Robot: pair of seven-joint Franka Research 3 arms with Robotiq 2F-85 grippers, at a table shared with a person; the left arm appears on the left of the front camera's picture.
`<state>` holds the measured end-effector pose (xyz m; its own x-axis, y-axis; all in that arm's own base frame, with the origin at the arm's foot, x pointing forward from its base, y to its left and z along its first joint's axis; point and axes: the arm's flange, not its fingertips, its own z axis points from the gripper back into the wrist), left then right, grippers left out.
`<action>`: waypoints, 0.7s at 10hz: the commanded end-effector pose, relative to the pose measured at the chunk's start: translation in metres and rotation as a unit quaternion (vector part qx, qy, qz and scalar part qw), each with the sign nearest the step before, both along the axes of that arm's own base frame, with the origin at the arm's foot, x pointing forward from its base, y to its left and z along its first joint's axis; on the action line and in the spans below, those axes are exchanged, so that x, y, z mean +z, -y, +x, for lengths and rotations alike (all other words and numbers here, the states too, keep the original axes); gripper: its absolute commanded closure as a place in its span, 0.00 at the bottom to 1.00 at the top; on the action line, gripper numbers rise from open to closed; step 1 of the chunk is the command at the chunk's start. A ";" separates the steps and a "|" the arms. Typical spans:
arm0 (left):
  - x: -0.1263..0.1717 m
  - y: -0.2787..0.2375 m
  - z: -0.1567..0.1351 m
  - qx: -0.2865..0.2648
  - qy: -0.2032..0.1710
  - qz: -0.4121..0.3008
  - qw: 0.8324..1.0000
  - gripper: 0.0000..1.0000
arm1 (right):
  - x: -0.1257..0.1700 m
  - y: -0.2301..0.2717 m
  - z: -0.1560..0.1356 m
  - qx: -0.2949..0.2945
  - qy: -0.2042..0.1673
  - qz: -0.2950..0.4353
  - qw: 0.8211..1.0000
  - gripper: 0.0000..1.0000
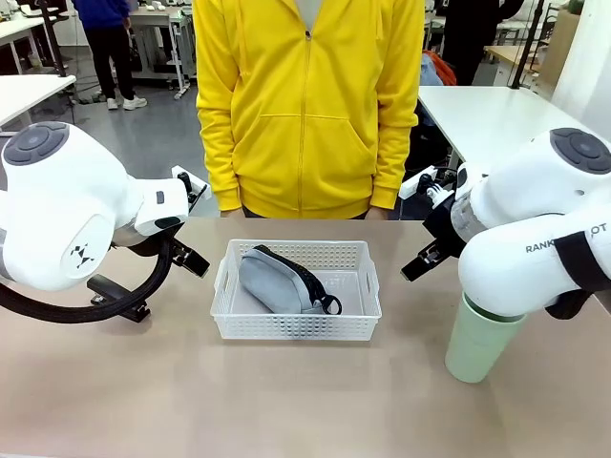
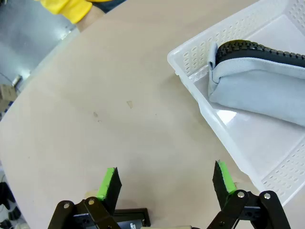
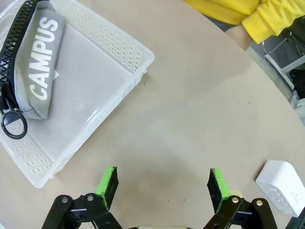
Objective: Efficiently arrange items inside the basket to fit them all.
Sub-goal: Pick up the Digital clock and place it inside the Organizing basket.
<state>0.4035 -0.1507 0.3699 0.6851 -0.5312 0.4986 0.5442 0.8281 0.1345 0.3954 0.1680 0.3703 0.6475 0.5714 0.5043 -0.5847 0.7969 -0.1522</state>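
Left gripper (image 2: 165, 183) released, jaws wide and empty over bare tabletop (image 2: 119, 119), just beside the white basket (image 2: 193, 55). Right gripper (image 3: 162, 183) likewise spread, holding nothing; small white box (image 3: 281, 187) lies near it. Pale green cup (image 1: 482, 339) stands under the right arm. Grey "CAMPUS" pouch (image 1: 272, 284) lies in the basket's left half. Person in yellow hoodie (image 1: 307, 105) stands beyond.

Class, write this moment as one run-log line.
left hand: open, empty | right hand: open, empty | basket: holds pouch | cup, white box: outside basket
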 end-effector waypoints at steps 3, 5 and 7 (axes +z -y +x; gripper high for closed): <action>0.000 0.000 0.000 0.000 0.000 0.000 1.000 0.00 | 0.000 0.000 0.000 0.000 0.000 0.000 1.000 0.00; 0.000 0.000 0.000 0.000 0.000 0.000 1.000 0.00 | 0.000 0.000 0.000 0.000 0.000 0.000 1.000 0.00; 0.000 0.000 0.000 0.000 0.000 0.000 1.000 0.00 | 0.000 0.000 0.000 0.000 0.000 0.000 1.000 0.00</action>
<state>0.4035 -0.1507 0.3699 0.6851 -0.5311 0.4986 0.5441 0.8281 0.1345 0.3954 0.1680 0.3703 0.6475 0.5714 0.5043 -0.5847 0.7969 -0.1522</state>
